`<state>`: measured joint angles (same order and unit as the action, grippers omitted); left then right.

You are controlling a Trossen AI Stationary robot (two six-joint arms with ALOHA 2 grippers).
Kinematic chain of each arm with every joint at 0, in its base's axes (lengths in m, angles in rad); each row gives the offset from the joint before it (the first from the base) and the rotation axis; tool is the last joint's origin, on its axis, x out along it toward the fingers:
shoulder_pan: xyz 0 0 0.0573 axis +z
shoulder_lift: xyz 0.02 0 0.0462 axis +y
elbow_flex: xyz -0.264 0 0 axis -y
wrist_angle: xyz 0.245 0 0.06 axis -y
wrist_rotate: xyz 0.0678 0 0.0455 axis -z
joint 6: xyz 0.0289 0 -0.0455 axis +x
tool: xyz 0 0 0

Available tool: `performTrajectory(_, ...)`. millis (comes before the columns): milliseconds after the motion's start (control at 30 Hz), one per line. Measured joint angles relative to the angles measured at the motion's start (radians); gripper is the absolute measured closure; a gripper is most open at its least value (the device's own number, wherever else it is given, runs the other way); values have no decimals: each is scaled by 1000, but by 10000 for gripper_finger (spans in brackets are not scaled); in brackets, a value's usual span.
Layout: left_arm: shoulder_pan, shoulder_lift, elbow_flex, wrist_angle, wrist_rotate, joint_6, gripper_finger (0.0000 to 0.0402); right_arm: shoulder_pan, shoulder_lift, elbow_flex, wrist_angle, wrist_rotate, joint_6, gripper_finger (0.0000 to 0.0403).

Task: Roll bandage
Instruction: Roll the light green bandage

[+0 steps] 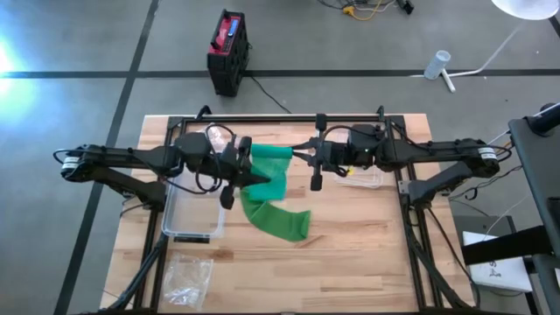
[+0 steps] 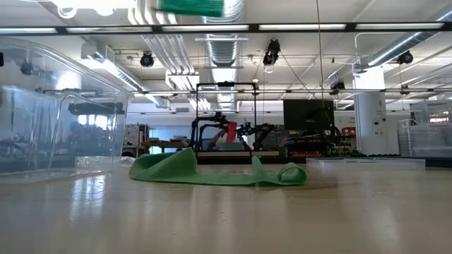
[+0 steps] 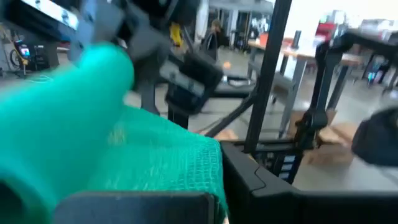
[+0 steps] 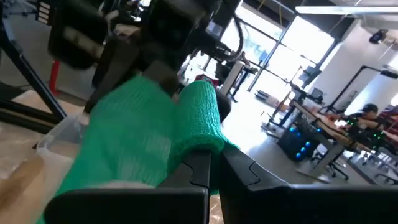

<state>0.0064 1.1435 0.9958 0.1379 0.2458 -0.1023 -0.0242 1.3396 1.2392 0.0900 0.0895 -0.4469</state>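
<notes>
A green mesh bandage (image 1: 273, 166) is held in the air between my two grippers above the middle of the table. Its rolled part (image 4: 200, 115) is uppermost and shows at the low view's top (image 2: 191, 6). A loose tail hangs down from it, and a separate green strip lies crumpled on the wooden table (image 1: 367, 254). My left gripper (image 1: 248, 171) comes level from the table's left and is shut on the bandage. My right gripper (image 1: 304, 157) comes level from the right and is shut on it too. My left gripper pinches the bandage at its left side (image 3: 186, 168), just below the rolled part (image 3: 68, 106), coming level from the table's left. The fingers themselves cover the exact spot. The bandage is lifted there, its tail hanging down. My right gripper pinches the rolled part's right end (image 4: 202, 140) between its two fingers, level from the table's right. The roll is clear of the table, and loose mesh (image 4: 124, 149) spreads away beside it.
A clear plastic box (image 1: 194, 214) stands on the table under the left arm and fills the left of the low view (image 2: 49, 113). A crumpled clear bag (image 1: 188, 278) lies near the front left. Another clear wrapper (image 1: 363, 179) lies under the right arm. A black frame bar (image 1: 280, 117) runs along the far edge.
</notes>
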Motion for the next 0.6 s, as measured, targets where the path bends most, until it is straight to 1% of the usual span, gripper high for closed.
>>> performTrajectory(133, 0, 0, 0, 99, 0, -81, 400, 0, 0, -16, 2, 19, 4, 400)
performTrajectory(267, 0, 2, 0, 173, -1, -168, 378, 0, 0, -31, 2, 25, 10, 400)
performTrajectory(433, 5, 2, -1, 260, -57, -230, 323, 0, 0, -57, 5, 26, 34, 400)
performTrajectory(600, 20, 3, -1, 319, -106, -285, 244, 0, 4, -83, 5, 27, 72, 400)
